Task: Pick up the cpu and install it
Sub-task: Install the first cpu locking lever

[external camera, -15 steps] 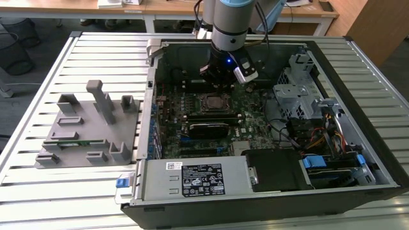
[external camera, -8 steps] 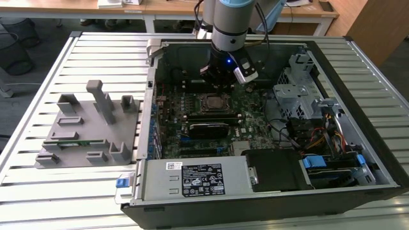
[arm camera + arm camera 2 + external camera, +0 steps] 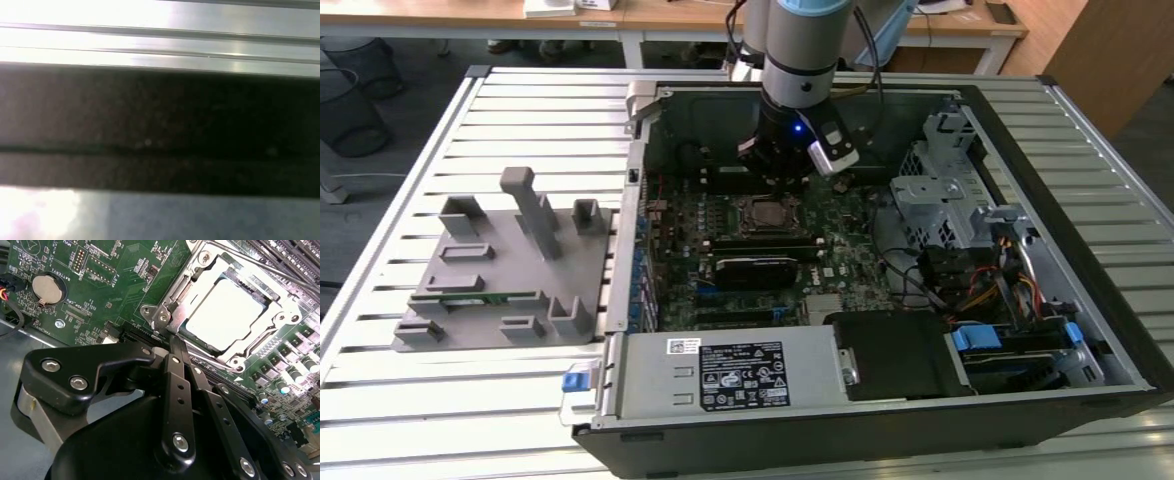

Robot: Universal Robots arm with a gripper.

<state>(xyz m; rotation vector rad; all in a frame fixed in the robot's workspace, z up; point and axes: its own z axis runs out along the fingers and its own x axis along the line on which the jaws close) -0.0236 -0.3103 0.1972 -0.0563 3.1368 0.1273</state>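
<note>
The cpu [image 3: 225, 315], a flat square chip with a pale silvery top, lies in the metal-framed socket [image 3: 172, 300] on the green motherboard [image 3: 115, 270]. My gripper [image 3: 175, 342] hovers just beside the socket's edge with its black fingers [image 3: 175, 390] drawn together and nothing between them. In the exterior view the gripper [image 3: 781, 185] hangs inside the open computer case [image 3: 1067, 300], just behind the socket [image 3: 765, 212] and slightly above it.
On the slatted table at the exterior view's left stands a grey fixture [image 3: 507, 260] with a green memory stick [image 3: 474, 297]. Inside the case are a power supply [image 3: 720, 370], a drive cage [image 3: 941, 190] and loose cables [image 3: 974, 280]. A coin battery [image 3: 46, 290] sits on the board.
</note>
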